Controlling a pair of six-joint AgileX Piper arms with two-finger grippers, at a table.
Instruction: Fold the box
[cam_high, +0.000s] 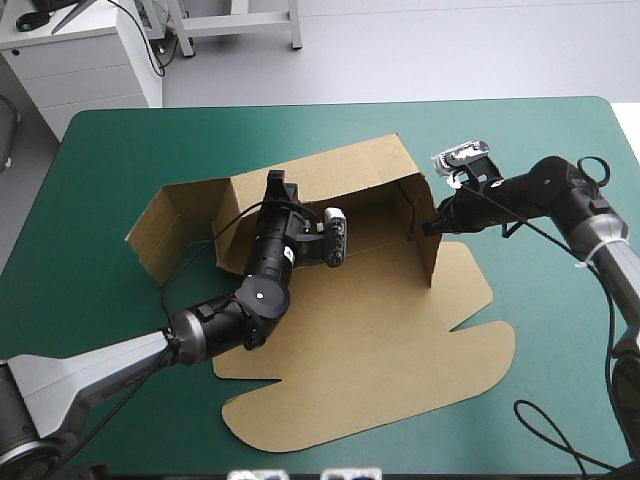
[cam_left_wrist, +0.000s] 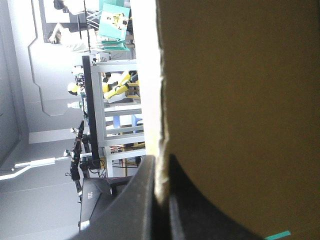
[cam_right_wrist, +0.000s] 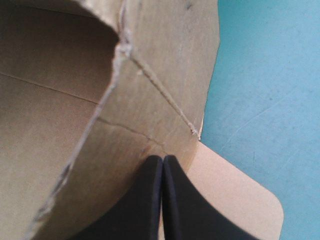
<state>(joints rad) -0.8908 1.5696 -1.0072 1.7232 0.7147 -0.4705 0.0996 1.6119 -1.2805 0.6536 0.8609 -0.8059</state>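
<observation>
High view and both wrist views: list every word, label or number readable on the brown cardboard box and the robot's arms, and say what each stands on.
No text can be read.
The brown cardboard box: plain board, no print in any view.
The small white sticker on the left arm: too small to read.

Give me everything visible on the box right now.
The box is a cut sheet of brown board, half formed on the teal-green table. Its back wall and right side wall stand up, a left panel stands angled outward, and the big lid panel with rounded tabs lies flat toward the near edge. The left gripper has its jaws shut on the back wall's top edge, the right gripper is shut on nothing, against the right wall's edge.
</observation>
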